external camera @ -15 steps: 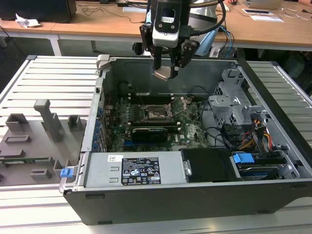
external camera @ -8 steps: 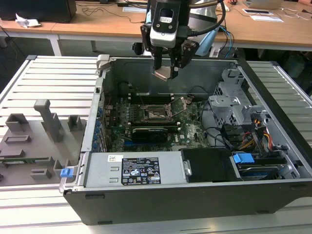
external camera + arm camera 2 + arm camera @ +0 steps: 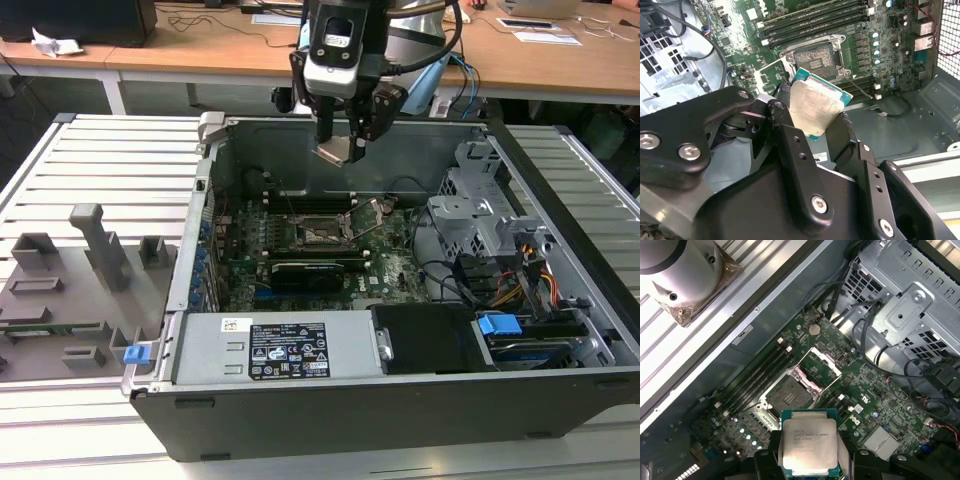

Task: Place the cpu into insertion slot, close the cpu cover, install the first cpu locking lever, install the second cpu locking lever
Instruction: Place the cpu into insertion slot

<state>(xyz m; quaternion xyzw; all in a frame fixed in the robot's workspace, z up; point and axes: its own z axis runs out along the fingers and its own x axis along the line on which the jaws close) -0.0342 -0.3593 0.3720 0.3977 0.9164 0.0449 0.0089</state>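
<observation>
The gripper (image 3: pixel 343 140) hangs above the open computer case (image 3: pixel 380 410). Its two black fingers (image 3: pixel 784 102) are pressed on opposite edges of the cpu (image 3: pixel 809 447), whose silver top shows in both wrist views. The cpu is in the air, well above the green board (image 3: pixel 395 265) and apart from the insertion slot (image 3: pixel 788 397), which lies bare and dark. The cpu cover (image 3: pixel 819 367) seems lifted open just beside the slot, though its angle is hard to judge.

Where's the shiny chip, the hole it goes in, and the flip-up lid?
cpu (image 3: pixel 809 445): first wrist view, middle of metal top.
insertion slot (image 3: pixel 789 396): first wrist view, dark middle.
cpu cover (image 3: pixel 830 362): first wrist view, frame edge.
</observation>
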